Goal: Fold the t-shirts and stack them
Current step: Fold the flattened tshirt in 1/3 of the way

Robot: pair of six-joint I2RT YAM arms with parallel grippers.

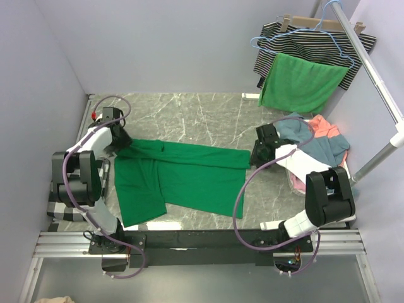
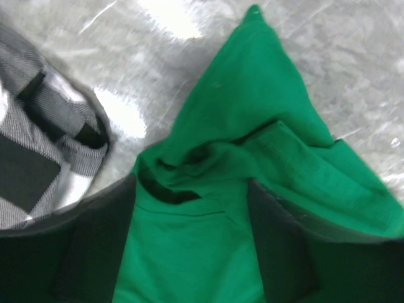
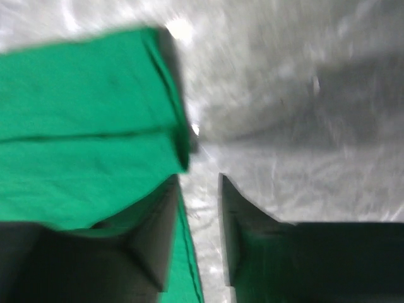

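Observation:
The emerald green t-shirt (image 1: 189, 180) lies spread on the marble table, with part of it folded over. My left gripper (image 1: 124, 144) sits at the shirt's far left corner. In the left wrist view its jaws (image 2: 189, 252) stand wide apart, with bunched green cloth (image 2: 252, 95) lying between the fingers (image 2: 95, 246). My right gripper (image 1: 255, 153) is at the shirt's right edge. In the right wrist view it (image 3: 199, 189) is narrowly open, with bare table between the jaws and the folded shirt edge (image 3: 82, 126) just to the left. A dusty blue shirt (image 1: 319, 148) and a coral shirt (image 1: 325, 128) are piled at the right.
A bright green cloth (image 1: 303, 82) and a striped garment (image 1: 315, 41) hang on a rack pole (image 1: 372, 69) at the back right. Walls close the left and back sides. A checkered patch (image 2: 38, 158) by the left arm's base lies next to the shirt corner.

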